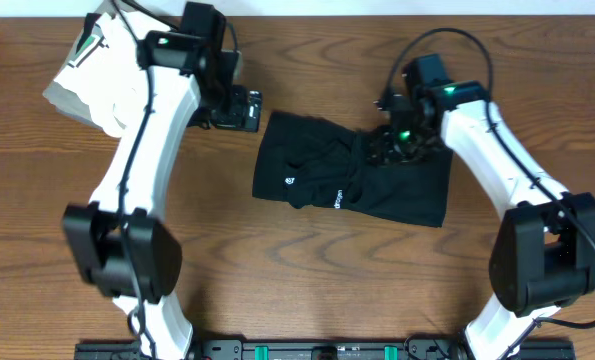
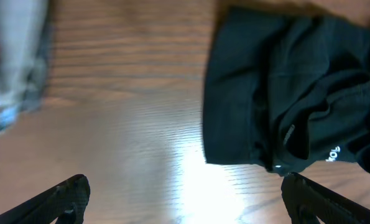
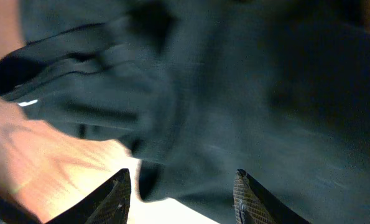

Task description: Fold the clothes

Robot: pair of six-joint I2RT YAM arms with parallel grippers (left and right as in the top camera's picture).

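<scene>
The clothes are one black garment lying bunched and partly folded in the middle of the table, with small white logo prints. My left gripper hovers just off its upper left corner. In the left wrist view this gripper stands wide open over bare wood, and the clothes lie to the right. My right gripper sits over the garment's rumpled upper right part. In the right wrist view its jaws are apart, and a fold of the black fabric lies loose in the gap.
A stack of folded white and grey garments lies at the back left corner, behind the left arm; it shows blurred in the left wrist view. Bare wooden table stretches in front of the clothes.
</scene>
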